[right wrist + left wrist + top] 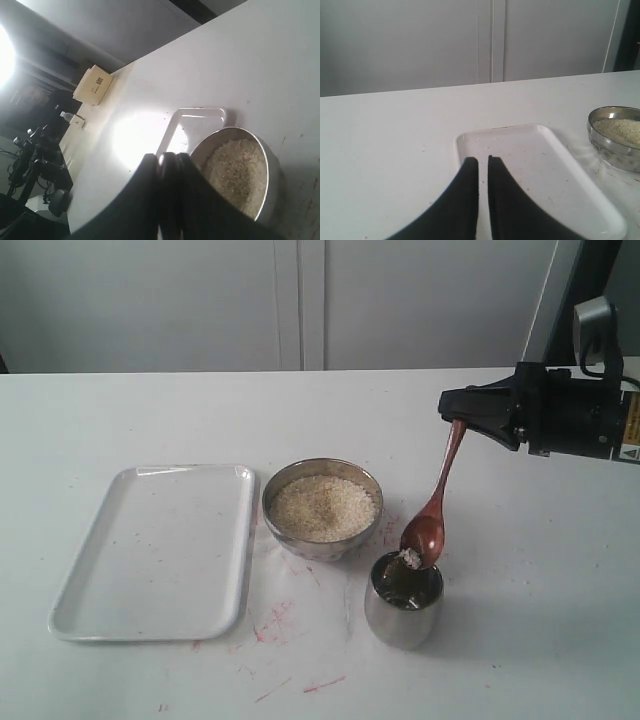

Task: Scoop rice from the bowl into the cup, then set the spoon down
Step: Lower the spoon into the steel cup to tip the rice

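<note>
Pinched in the right gripper, the wooden spoon is hung steeply, scoop tipped at the mouth of the steel cup so clinging rice is shed inside; the bowl is kept just beside.

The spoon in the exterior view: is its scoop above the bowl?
No, the spoon hangs with its scoop over the cup, which stands beside the bowl.

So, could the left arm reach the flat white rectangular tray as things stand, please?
Probably yes: the left gripper points straight at the tray, nothing shows between them, and the right gripper is off by the shiny steel cup.
</note>
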`<state>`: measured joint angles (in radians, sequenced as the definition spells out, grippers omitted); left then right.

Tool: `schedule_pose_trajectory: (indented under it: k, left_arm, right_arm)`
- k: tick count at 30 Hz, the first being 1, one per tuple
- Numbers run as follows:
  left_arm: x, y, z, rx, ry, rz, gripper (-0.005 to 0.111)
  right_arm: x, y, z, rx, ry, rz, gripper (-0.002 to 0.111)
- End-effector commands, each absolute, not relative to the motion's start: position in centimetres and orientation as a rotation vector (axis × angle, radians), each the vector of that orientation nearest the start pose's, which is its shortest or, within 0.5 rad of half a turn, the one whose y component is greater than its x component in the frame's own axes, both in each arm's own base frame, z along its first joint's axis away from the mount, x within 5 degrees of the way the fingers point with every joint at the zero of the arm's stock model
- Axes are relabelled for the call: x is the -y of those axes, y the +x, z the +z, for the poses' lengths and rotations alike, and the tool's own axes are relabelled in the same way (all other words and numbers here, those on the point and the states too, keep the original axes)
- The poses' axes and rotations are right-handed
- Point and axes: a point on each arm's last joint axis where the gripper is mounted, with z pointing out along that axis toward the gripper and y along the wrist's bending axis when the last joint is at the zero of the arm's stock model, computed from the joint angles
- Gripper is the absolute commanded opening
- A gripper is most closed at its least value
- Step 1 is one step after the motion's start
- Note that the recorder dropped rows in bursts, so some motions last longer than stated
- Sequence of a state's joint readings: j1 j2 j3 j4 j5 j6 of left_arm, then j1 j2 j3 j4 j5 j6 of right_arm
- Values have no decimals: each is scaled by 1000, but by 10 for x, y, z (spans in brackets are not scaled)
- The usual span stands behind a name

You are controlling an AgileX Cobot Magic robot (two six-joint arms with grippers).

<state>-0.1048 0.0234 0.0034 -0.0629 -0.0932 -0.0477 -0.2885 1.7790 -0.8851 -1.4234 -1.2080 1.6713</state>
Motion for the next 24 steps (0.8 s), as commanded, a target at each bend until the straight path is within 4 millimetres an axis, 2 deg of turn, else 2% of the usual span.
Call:
schedule_pose_trajectory:
  k: [1,12,19,24]
  left_arm:
    - [5,57,221,-1408,-15,-176,14]
    - [5,57,221,-1408,-15,-176,14]
    - [5,57,221,-1408,-15,-176,14]
    - [5,57,221,-1408,-15,-176,14]
  right_arm:
    - [9,326,214,-1909,-61,1289,0]
    - [8,325,215,-1909,-94,1274,0]
    - [7,322,226,-1886,-122,1254,0]
    - [-3,320,232,-1875,-173,1254,0]
